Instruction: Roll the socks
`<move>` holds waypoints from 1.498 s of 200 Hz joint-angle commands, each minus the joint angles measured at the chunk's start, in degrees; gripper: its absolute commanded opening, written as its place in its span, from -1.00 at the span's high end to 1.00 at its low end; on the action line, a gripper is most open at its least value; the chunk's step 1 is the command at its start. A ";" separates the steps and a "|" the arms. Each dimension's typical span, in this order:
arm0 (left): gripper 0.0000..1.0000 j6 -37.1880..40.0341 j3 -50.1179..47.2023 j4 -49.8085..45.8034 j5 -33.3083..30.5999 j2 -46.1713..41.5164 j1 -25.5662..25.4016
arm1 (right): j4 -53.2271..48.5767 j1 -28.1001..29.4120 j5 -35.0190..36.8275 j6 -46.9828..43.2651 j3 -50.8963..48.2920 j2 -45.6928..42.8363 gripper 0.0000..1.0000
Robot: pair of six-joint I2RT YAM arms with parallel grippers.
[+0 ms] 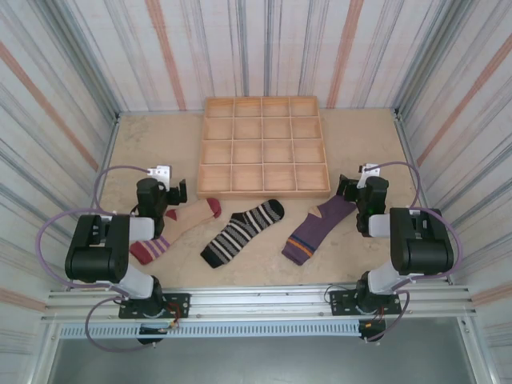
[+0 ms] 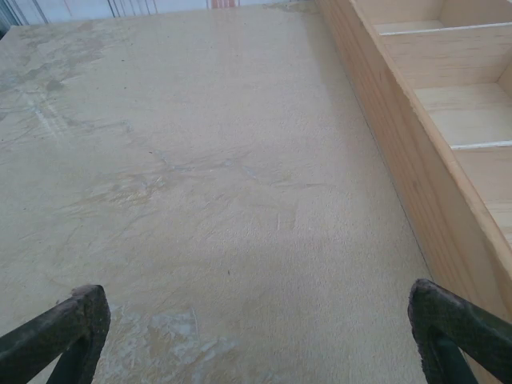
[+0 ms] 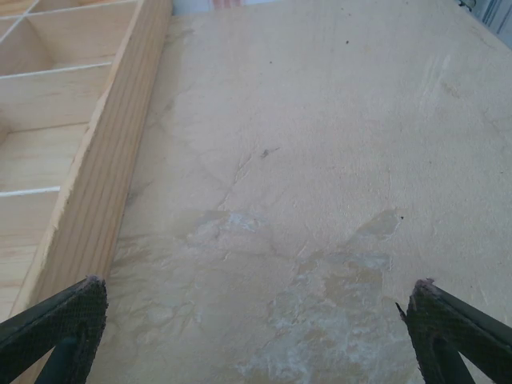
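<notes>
From above, three fabric socks lie flat in a row on the pale wooden table (image 1: 160,144), all toward 6 o'clock of the shallow wooden tray of sixteen square compartments (image 1: 264,194).

The beige sock with maroon toe, heel and striped cuff (image 1: 186,222) lies at the tray's 7 o'clock. It slants with its cuff toward 8 o'clock and is partly covered by the left arm. The black-and-white striped sock (image 1: 242,232) lies at 6 o'clock, apart from both others. The purple sock with tan heel and orange stripe (image 1: 318,230) lies at 5 o'clock, its toe pointing to 2 o'clock.

In the same view the left gripper (image 1: 178,192) sits just at 10 o'clock of the beige sock's toe. The right gripper (image 1: 344,188) sits just at 12 o'clock of the purple sock's toe. Neither touches fabric.

The wrist views add the close detail. The left gripper (image 2: 256,302) has its dark fingers spread wide with nothing between them. It looks over scuffed bare tabletop, with the tray's outer wall running along 3 o'clock. The right gripper (image 3: 256,294) is spread just as wide and also carries nothing. Here the tray wall is at 9 o'clock and worn, blotchy table surface lies ahead.
</notes>
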 commanded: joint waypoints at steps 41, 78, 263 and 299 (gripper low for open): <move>-0.97 -0.18 0.51 1.44 -0.65 -0.47 -0.17 | -0.21 -0.27 -0.45 -0.18 0.85 0.04 -0.98; -0.97 -0.14 0.54 1.38 -0.62 -0.47 -0.23 | -0.30 -0.27 -0.53 -0.20 0.82 0.12 -0.98; -0.67 -58.04 25.30 -74.65 0.94 -26.57 -33.12 | -82.50 22.00 11.47 21.92 29.26 -22.73 -0.98; -0.60 -76.61 20.92 -72.17 1.36 -25.10 -45.15 | -87.96 29.65 11.59 24.63 27.95 -27.55 -0.98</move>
